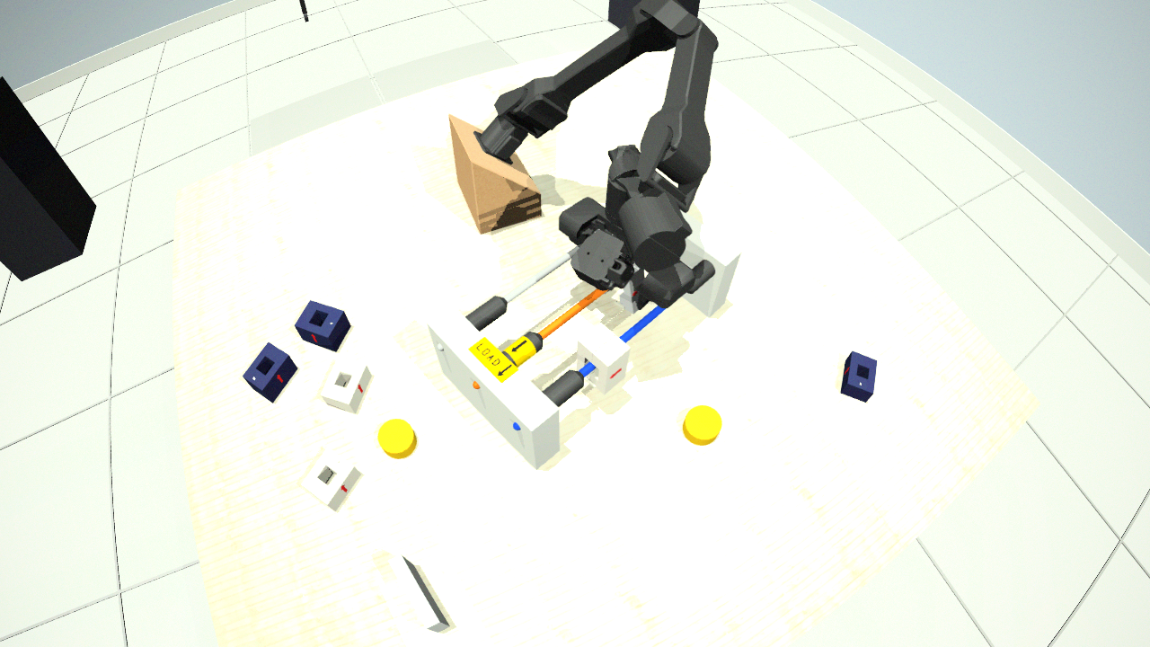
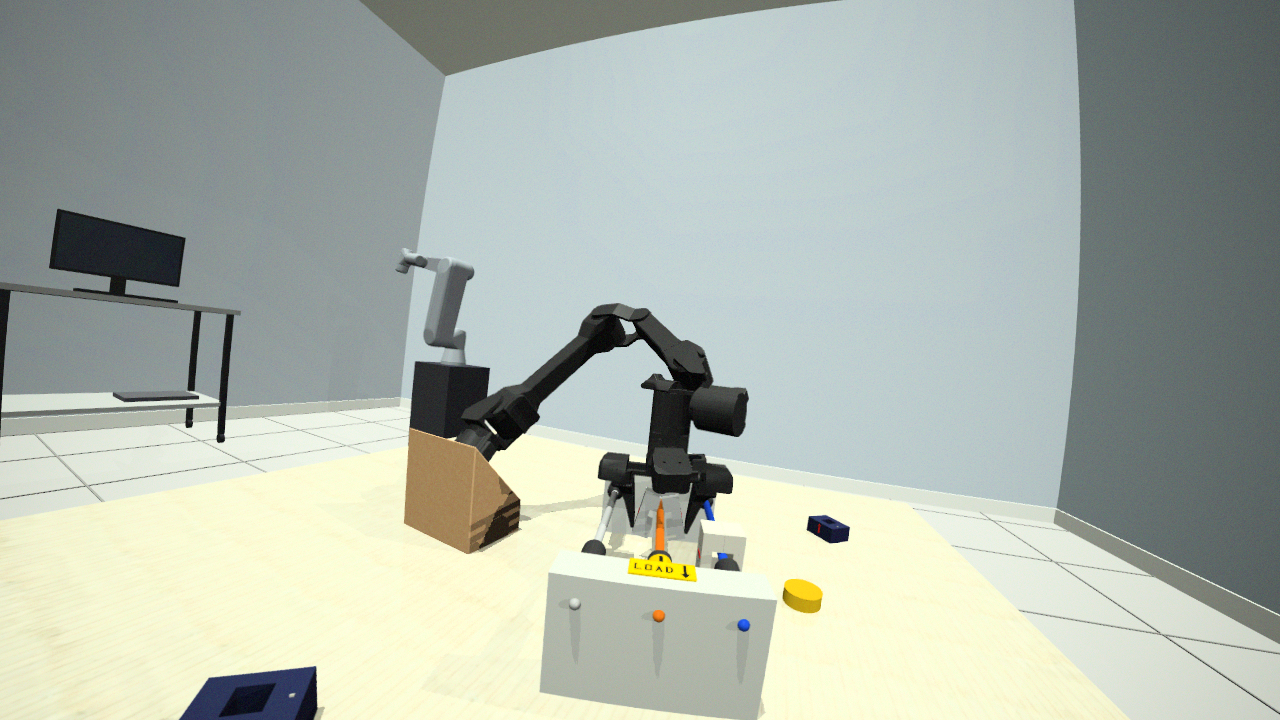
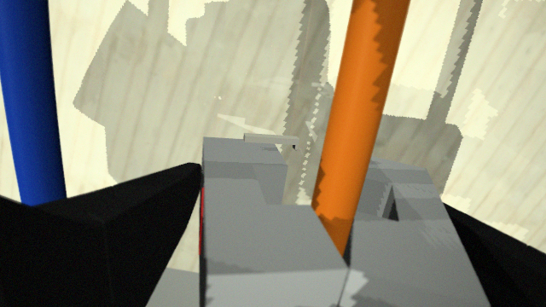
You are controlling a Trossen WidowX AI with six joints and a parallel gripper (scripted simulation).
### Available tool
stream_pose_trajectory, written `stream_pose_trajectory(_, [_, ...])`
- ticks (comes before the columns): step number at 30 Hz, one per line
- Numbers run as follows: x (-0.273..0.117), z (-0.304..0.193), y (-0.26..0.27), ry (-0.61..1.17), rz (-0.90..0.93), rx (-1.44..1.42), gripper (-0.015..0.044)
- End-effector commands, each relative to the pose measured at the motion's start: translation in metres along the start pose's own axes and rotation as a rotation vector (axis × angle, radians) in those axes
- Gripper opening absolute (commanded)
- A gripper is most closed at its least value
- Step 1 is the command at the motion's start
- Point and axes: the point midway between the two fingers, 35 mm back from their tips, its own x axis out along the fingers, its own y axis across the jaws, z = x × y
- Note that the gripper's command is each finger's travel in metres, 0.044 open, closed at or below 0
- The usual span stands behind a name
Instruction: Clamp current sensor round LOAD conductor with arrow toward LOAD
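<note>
1. The split-core current sensor (image 1: 628, 299) (image 2: 646, 508) (image 3: 256, 239) sits round the orange conductor (image 1: 567, 317) (image 2: 660, 530) (image 3: 363, 107), which runs between its two halves; in the wrist view the halves meet at the near end and stand apart at the far end; a red mark shows edge-on at one side, and which way its arrow points cannot be told.
2. The gripper (image 1: 619, 299) (image 2: 660, 529) (image 3: 310, 193) grips the sensor from both sides, one black finger against each half.
3. The yellow LOAD marker (image 1: 491, 359) (image 2: 662, 569) lies on top of the pale end block (image 1: 546, 438) (image 2: 657, 653), at the orange conductor's end.
4. The blue conductor (image 1: 641, 323) (image 2: 708, 510) (image 3: 30, 107) runs on one side of the orange one, carrying a white clamp (image 1: 605, 354) (image 2: 725, 541); the pale grey conductor (image 1: 536, 277) (image 2: 609, 519) runs on the other side.
5. Farther out on the bench (image 1: 562, 562) (image 2: 268, 582) (image 3: 503, 51) are two yellow discs, three navy blocks and two white blocks; the arm (image 1: 691, 96) (image 2: 554, 371) rises from a brown wedge (image 1: 482, 177) (image 2: 443, 488).
</note>
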Motion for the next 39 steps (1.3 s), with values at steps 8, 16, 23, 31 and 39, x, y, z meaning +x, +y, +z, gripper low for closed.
stream_pose_trajectory(8, [-0.0001,-0.0002,0.0002,0.000,0.000,-0.002,0.0000])
stream_pose_trajectory(16, [-0.0001,-0.0002,0.0002,0.000,0.000,-0.002,0.0000])
stream_pose_trajectory(23, [-0.0001,-0.0002,0.0002,0.000,0.000,-0.002,0.0000])
stream_pose_trajectory(31, [-0.0001,-0.0002,0.0002,0.000,0.000,-0.002,0.0000])
stream_pose_trajectory(39, [-0.0001,-0.0002,0.0002,0.000,0.000,-0.002,0.0000])
